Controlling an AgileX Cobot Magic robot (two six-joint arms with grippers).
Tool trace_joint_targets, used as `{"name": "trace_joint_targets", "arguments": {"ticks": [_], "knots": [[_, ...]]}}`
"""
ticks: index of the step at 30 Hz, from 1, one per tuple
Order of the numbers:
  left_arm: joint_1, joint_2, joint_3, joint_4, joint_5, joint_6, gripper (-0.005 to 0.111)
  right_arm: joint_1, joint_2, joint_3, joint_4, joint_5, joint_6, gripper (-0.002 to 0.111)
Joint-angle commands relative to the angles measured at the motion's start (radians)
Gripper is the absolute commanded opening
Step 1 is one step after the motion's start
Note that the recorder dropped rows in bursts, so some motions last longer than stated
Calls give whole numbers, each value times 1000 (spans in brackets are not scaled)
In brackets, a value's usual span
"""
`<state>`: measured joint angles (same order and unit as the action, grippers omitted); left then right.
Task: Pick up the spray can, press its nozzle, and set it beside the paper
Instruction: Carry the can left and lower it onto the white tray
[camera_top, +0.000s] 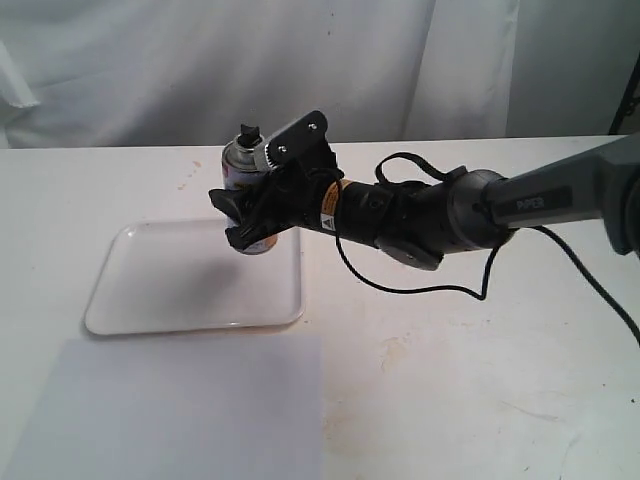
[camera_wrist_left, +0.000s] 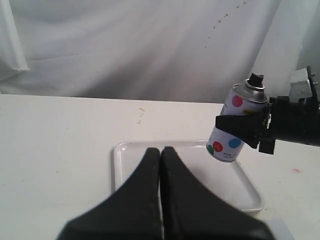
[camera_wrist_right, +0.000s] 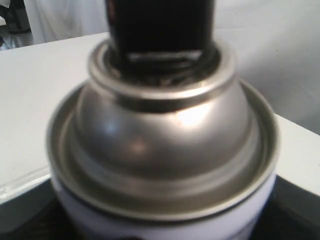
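Observation:
The spray can (camera_top: 238, 172), white with coloured dots, hangs slightly tilted over the far right part of the white tray (camera_top: 150, 295). My right gripper (camera_top: 252, 215) is shut on its body, below the silver dome. The black nozzle (camera_top: 248, 131) stands free on top with nothing touching it. The left wrist view shows the can (camera_wrist_left: 236, 104) with its nozzle (camera_wrist_left: 256, 79), and the right gripper (camera_wrist_left: 245, 127) clamped around it. Up close, the dome (camera_wrist_right: 165, 135) and nozzle (camera_wrist_right: 160, 25) fill the right wrist view. My left gripper (camera_wrist_left: 160, 151) is shut and empty, short of the tray. The paper (camera_top: 180, 410) lies flat at the table's near left.
The tray (camera_wrist_left: 116, 167) holds nothing and sits just beyond the paper. A white curtain (camera_top: 300, 60) hangs behind the table. The right arm (camera_top: 520, 205) and its black cable (camera_top: 420, 290) stretch in from the right over the bare white tabletop.

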<state>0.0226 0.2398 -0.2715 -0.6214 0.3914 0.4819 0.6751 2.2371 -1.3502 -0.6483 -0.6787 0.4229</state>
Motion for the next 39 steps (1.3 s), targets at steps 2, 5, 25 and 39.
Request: {"name": "trace_joint_targets", "arguments": {"ticks": [2, 5, 25, 39], "knots": [[2, -3, 3, 4, 2, -10, 0, 5, 58, -125, -84, 15, 82, 0], [2, -3, 3, 4, 2, -10, 0, 5, 82, -148, -85, 26, 82, 0], [2, -3, 3, 4, 7, -10, 0, 16, 139, -158, -77, 17, 76, 6], [2, -3, 3, 4, 7, -10, 0, 22, 139, -158, -106, 60, 109, 71]]}}
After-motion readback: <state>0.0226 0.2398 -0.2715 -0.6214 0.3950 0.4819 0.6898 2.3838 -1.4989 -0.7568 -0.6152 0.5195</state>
